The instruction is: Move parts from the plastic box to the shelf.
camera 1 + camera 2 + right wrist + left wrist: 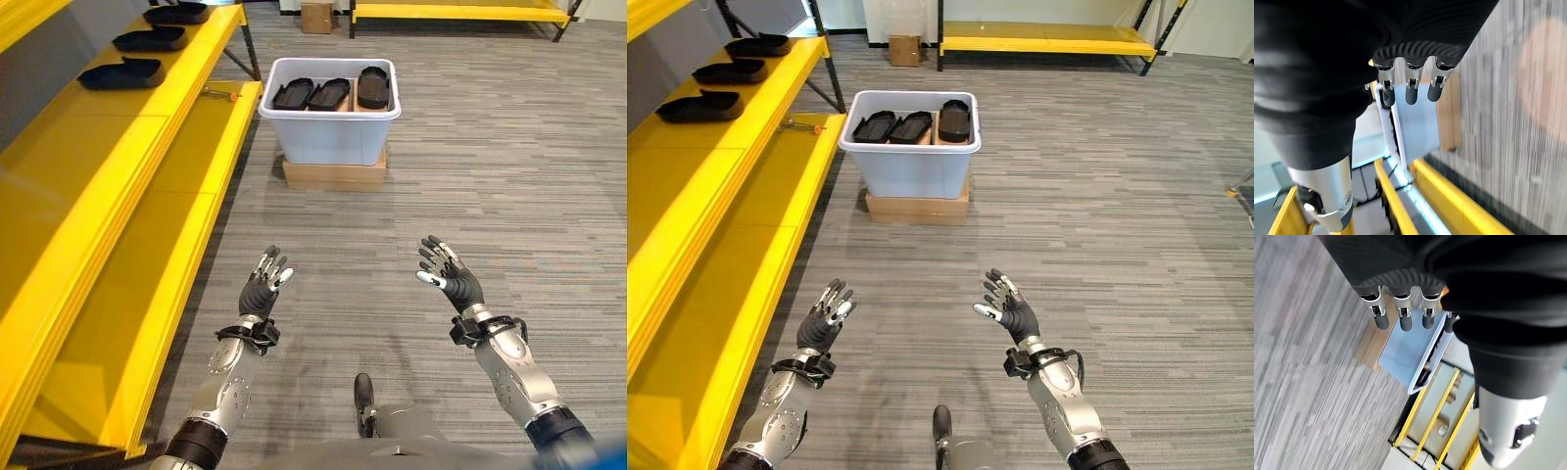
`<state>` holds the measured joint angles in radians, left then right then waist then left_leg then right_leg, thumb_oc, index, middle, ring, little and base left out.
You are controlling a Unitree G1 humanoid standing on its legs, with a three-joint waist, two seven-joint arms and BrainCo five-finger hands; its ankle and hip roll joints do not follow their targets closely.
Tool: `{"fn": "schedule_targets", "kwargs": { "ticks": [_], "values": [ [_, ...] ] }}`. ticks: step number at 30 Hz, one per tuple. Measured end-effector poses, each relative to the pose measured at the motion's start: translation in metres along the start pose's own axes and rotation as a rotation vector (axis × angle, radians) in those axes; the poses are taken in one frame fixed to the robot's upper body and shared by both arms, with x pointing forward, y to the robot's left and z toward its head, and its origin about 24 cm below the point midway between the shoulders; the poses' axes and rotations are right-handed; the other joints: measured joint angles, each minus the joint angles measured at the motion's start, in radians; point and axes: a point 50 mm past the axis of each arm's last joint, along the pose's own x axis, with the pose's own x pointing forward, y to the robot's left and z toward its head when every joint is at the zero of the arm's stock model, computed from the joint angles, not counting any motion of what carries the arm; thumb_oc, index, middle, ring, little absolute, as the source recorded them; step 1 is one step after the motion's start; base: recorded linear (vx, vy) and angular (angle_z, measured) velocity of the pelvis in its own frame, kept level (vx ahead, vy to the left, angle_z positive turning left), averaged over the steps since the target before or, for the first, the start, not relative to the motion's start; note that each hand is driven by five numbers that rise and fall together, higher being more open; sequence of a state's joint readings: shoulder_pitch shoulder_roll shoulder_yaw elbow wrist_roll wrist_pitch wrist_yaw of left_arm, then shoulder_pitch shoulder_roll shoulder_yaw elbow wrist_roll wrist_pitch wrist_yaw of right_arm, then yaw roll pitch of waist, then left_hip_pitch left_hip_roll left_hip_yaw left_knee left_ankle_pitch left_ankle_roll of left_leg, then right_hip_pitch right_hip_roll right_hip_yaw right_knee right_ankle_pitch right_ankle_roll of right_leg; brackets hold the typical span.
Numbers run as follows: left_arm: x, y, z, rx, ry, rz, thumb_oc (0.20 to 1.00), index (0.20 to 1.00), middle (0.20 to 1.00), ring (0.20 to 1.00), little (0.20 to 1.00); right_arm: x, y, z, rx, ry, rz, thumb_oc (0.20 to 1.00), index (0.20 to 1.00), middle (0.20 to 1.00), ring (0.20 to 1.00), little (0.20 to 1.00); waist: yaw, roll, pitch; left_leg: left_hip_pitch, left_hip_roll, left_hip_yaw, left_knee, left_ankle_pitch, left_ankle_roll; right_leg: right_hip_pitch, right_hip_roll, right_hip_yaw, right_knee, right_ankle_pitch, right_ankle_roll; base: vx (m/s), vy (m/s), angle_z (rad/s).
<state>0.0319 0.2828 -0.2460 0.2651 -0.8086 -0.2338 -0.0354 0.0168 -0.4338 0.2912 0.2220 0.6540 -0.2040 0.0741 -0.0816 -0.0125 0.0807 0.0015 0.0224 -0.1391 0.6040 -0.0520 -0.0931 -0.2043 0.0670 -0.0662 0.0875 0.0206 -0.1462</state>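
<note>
Two hands are raised over the grey carpet, both empty and touching nothing. The left hand point(263, 291) has its fingers straight and spread, pointing up and ahead; its wrist view shows the fingers point(1402, 319) extended in a row with the box past them. The right hand point(453, 277) is likewise wide open, fingers fanned, thumb apart; its own wrist view shows the fingers point(1411, 89) straight.

Well ahead of both hands, the white plastic box point(330, 132) stands on a flat cardboard carton point(334, 175) on the floor. Three black parts point(329, 93) lie in it, side by side near its top. To the robot's left runs the yellow shelf point(147, 147), its far end just past the box. On its upper level three more black parts point(121, 72) lie in a row, apart from one another.
</note>
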Motion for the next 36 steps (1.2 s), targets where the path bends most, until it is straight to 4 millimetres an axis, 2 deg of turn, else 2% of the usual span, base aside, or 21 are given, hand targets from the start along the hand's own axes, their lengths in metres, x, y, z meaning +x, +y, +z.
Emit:
{"fn": "schedule_targets", "kwargs": {
  "ticks": [2,3,5,9,10,11,13,15,16,17,20,22,23,25,26,27,28,30,31,33,36],
  "values": [
    [0.000,-0.002,-0.002,-0.007,0.005,-0.005,1.000,1.000,1.000,1.000,1.000,-0.007,-0.003,-0.005,0.002,0.020,-0.016,1.000,1.000,1.000,1.000,1.000,0.032,-0.033,0.018,-0.178,-0.048,-0.001,0.314,0.268,0.010,0.061,-0.018,0.012,-0.029,-0.012,-0.005,0.14,-0.119,-0.10],
    [-0.002,0.000,-0.003,-0.002,0.014,0.000,1.000,1.000,1.000,1.000,1.000,-0.007,-0.003,-0.005,0.003,0.020,-0.018,1.000,1.000,1.000,1.000,1.000,0.048,-0.039,0.035,-0.259,-0.050,0.014,0.402,0.174,0.030,0.101,-0.019,0.015,-0.048,-0.018,-0.014,0.18,-0.050,0.06],
    [-0.004,0.004,-0.004,0.007,0.022,0.012,1.000,1.000,1.000,1.000,1.000,-0.004,-0.002,-0.002,0.010,0.000,-0.024,1.000,1.000,1.000,1.000,1.000,0.052,-0.072,0.061,-0.404,-0.061,0.054,0.328,0.041,0.079,0.137,-0.046,0.020,-0.054,-0.064,-0.026,0.22,0.040,0.16],
    [-0.010,0.005,-0.014,-0.011,0.054,0.032,1.000,1.000,1.000,1.000,1.000,0.004,-0.009,0.008,-0.004,-0.041,-0.067,1.000,1.000,1.000,1.000,1.000,0.113,-0.014,0.102,-0.520,-0.026,0.094,-0.424,0.062,0.070,0.277,-0.026,0.073,-0.140,-0.112,0.076,0.42,0.120,-0.28],
    [-0.010,0.006,-0.015,-0.010,0.056,0.038,1.000,1.000,1.000,1.000,1.000,0.005,-0.010,0.006,-0.009,-0.035,-0.069,1.000,1.000,1.000,1.000,1.000,0.126,0.001,0.104,-0.500,-0.012,0.079,-0.541,0.063,0.068,0.303,-0.013,0.080,-0.150,-0.120,0.069,0.28,0.089,-0.60],
    [-0.010,0.010,-0.015,0.000,0.059,0.053,1.000,1.000,1.000,1.000,1.000,0.005,-0.011,0.002,-0.014,-0.015,-0.075,1.000,1.000,1.000,1.000,1.000,0.133,0.015,0.108,-0.485,-0.007,0.055,-0.637,0.066,0.067,0.341,-0.001,0.089,-0.159,-0.122,0.021,0.24,0.104,-0.71],
    [-0.012,0.015,-0.011,0.018,0.052,0.066,1.000,1.000,1.000,1.000,1.000,-0.002,-0.009,-0.009,-0.017,0.026,-0.070,1.000,1.000,1.000,1.000,1.000,0.136,-0.006,0.100,-0.486,-0.027,0.047,-0.508,0.094,0.098,0.440,-0.022,0.116,-0.177,-0.183,0.050,0.40,0.199,-0.80],
    [-0.014,0.015,-0.014,0.006,0.057,0.076,1.000,1.000,1.000,1.000,1.000,-0.005,-0.008,-0.009,-0.016,0.029,-0.063,1.000,1.000,1.000,1.000,1.000,0.129,0.009,0.075,-0.377,-0.028,0.074,-0.480,0.107,0.129,0.502,-0.020,0.177,-0.162,-0.228,0.082,0.35,0.193,-0.83],
    [-0.012,0.017,-0.012,0.013,0.052,0.077,1.000,1.000,1.000,1.000,1.000,-0.003,-0.003,-0.012,0.013,0.023,-0.062,1.000,1.000,1.000,1.000,1.000,0.122,-0.015,0.057,-0.346,-0.044,0.081,-0.517,0.219,0.117,0.488,-0.039,0.183,-0.091,-0.268,0.108,0.34,0.209,-0.50],
    [-0.010,0.014,-0.010,0.017,0.048,0.065,1.000,1.000,1.000,1.000,1.000,-0.009,0.001,-0.019,0.046,0.035,-0.072,1.000,1.000,1.000,1.000,1.000,0.108,-0.055,0.046,-0.315,-0.078,0.095,-0.522,0.209,0.148,0.477,-0.083,0.170,-0.030,-0.280,0.123,0.19,0.147,-0.11],
    [0.007,0.003,0.007,0.026,-0.018,0.020,1.000,1.000,1.000,1.000,1.000,-0.005,0.010,-0.019,0.064,0.026,-0.049,1.000,1.000,1.000,1.000,1.000,0.101,-0.074,0.030,-0.278,-0.131,0.120,-0.521,0.150,0.196,0.428,-0.144,0.173,0.045,-0.255,0.180,0.29,0.209,0.03],
    [0.016,-0.001,0.018,0.034,-0.062,0.018,1.000,1.000,1.000,1.000,1.000,0.004,0.021,-0.015,0.067,0.012,-0.006,1.000,1.000,1.000,1.000,1.000,0.116,-0.074,0.030,-0.240,-0.154,0.135,-0.518,0.098,0.221,0.398,-0.162,0.184,0.151,-0.224,0.217,0.28,0.231,-0.23],
    [0.017,0.000,0.018,0.045,-0.060,0.027,1.000,1.000,1.000,1.000,1.000,0.006,0.027,-0.016,0.079,0.010,0.013,1.000,1.000,1.000,1.000,1.000,0.130,-0.067,0.030,-0.202,-0.155,0.127,-0.518,0.085,0.220,0.345,-0.166,0.183,0.325,-0.222,0.253,0.23,0.246,-0.39],
    [0.020,-0.001,0.024,0.058,-0.079,0.032,1.000,1.000,1.000,1.000,1.000,0.012,0.034,-0.008,0.082,-0.021,0.046,1.000,1.000,1.000,1.000,1.000,0.121,-0.041,0.038,-0.143,-0.163,0.100,-0.532,0.031,0.254,0.157,-0.141,0.183,0.701,-0.095,0.297,0.23,0.221,-0.08],
    [0.020,-0.001,0.022,0.063,-0.072,0.033,1.000,1.000,1.000,1.000,1.000,0.010,0.034,-0.007,0.084,-0.027,0.044,1.000,1.000,1.000,1.000,1.000,0.111,-0.025,0.047,-0.103,-0.164,0.102,-0.554,0.027,0.260,0.081,-0.144,0.156,0.816,-0.102,0.288,0.20,0.126,0.07],
    [0.017,0.000,0.018,0.065,-0.058,0.041,1.000,1.000,1.000,1.000,1.000,0.008,0.032,-0.008,0.083,-0.021,0.040,1.000,1.000,1.000,1.000,1.000,0.101,0.003,0.056,-0.060,-0.154,0.100,-0.569,0.016,0.269,0.025,-0.138,0.134,0.850,-0.150,0.235,0.37,0.131,0.25],
    [0.013,0.001,0.012,0.073,-0.045,0.051,1.000,1.000,1.000,1.000,1.000,0.005,0.032,-0.012,0.084,-0.007,0.036,1.000,1.000,1.000,1.000,1.000,0.073,0.026,0.059,-0.016,-0.147,0.072,-0.568,-0.009,0.255,-0.149,-0.120,0.111,0.814,-0.203,0.210,0.48,0.123,0.23],
    [0.011,0.001,0.009,0.071,-0.032,0.054,1.000,1.000,1.000,1.000,1.000,0.006,0.032,-0.011,0.083,-0.009,0.038,1.000,1.000,1.000,1.000,1.000,0.067,0.029,0.073,0.004,-0.138,0.046,-0.568,-0.052,0.252,-0.249,-0.110,0.066,0.647,-0.207,0.209,0.39,-0.010,0.19],
    [0.012,0.002,0.009,0.073,-0.031,0.056,1.000,1.000,1.000,1.000,1.000,0.008,0.033,-0.009,0.083,-0.013,0.042,1.000,1.000,1.000,1.000,1.000,0.061,0.026,0.092,0.028,-0.131,0.043,-0.570,-0.063,0.233,-0.262,-0.114,0.011,0.447,-0.189,0.193,0.20,-0.043,0.22],
    [0.010,0.005,0.008,0.078,-0.023,0.066,1.000,1.000,1.000,1.000,1.000,0.006,0.033,-0.012,0.085,-0.001,0.040,1.000,1.000,1.000,1.000,1.000,0.038,0.008,0.093,0.086,-0.131,0.031,-0.575,-0.091,0.206,-0.253,-0.105,0.012,0.157,-0.087,0.177,0.25,-0.104,0.53],
    [-0.003,0.011,-0.003,0.065,0.011,0.088,1.000,1.000,1.000,1.000,1.000,0.002,0.030,-0.016,0.089,0.015,0.024,1.000,1.000,1.000,1.000,1.000,0.020,-0.019,0.058,0.198,-0.132,0.020,-0.583,-0.123,0.153,-0.184,-0.119,0.011,0.079,-0.011,0.140,0.22,-0.134,0.64]
  ]
}}
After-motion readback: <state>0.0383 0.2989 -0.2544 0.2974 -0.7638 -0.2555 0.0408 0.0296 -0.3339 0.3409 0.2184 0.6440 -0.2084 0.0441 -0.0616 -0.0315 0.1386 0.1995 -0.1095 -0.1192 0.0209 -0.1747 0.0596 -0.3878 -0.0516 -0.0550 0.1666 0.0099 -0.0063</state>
